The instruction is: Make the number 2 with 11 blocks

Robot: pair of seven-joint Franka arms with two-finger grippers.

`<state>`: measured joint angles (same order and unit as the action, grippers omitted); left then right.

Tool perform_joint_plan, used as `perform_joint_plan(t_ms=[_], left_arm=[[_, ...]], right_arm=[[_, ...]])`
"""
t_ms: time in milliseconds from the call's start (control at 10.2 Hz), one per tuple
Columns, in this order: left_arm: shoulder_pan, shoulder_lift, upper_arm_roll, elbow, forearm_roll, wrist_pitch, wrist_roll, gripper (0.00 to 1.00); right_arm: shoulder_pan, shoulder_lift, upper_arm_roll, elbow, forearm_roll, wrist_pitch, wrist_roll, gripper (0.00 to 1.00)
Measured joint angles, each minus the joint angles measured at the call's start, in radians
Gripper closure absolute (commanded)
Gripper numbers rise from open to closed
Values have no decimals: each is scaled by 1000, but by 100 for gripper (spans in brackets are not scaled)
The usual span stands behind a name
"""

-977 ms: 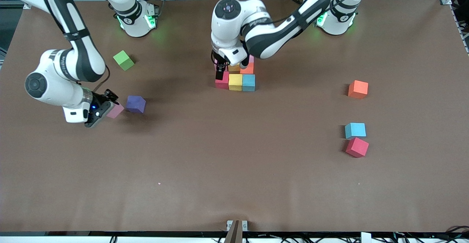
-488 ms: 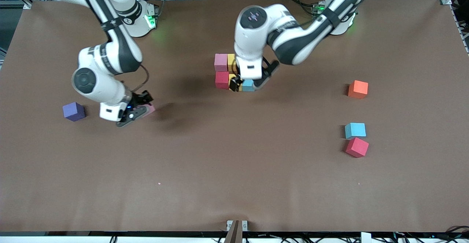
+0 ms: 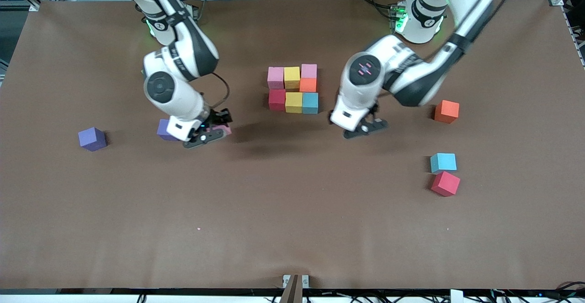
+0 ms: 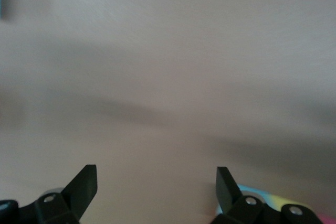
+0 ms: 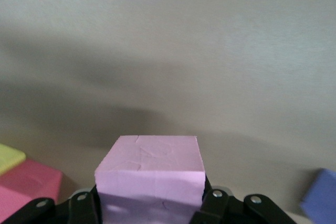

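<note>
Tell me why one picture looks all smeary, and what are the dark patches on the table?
Left wrist view: the brown table looks smeared and streaky, only the open left pincer shows clear edges. Right wrist view: the pink cube in the right pincer is sharp. Front view: the dark patches beside both arms are their soft shadows.

Both arms shift toward the left arm's end of the tabletop.

The left hand [image 3: 363, 128] has come away from the cluster of cubes [image 3: 293, 88], which it hung over a second ago, and now hangs with fingers spread over bare tabletop [image 3: 292, 211] between the cluster and the orange cube [image 3: 446, 111]; all seven cubes show uncovered. The right hand [image 3: 208, 134] has carried its pink cube [image 3: 220, 130] from near the right arm's end to beside the cluster. A purple cube [image 3: 92, 138] now lies in the open, and another [image 3: 164, 130] peeks from under that arm.
</note>
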<state>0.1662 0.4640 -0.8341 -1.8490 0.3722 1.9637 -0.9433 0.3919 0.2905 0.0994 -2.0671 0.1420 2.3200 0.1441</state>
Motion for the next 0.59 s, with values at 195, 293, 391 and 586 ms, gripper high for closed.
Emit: perform_joint_plan(t_ms=[195, 293, 391, 586], left_arm=[[84, -3, 31, -22, 0, -24, 330, 0], [116, -4, 58, -27, 3, -24, 468, 0], [136, -4, 90, -28, 5, -24, 580, 0], [150, -4, 161, -29, 7, 12, 768, 0]], right_arm=[[70, 55, 0, 18, 0, 53, 139, 70], [103, 81, -1, 36, 0, 64, 206, 70], [133, 106, -1, 60, 0, 69, 272, 70], [193, 164, -2, 121, -1, 71, 401, 70]])
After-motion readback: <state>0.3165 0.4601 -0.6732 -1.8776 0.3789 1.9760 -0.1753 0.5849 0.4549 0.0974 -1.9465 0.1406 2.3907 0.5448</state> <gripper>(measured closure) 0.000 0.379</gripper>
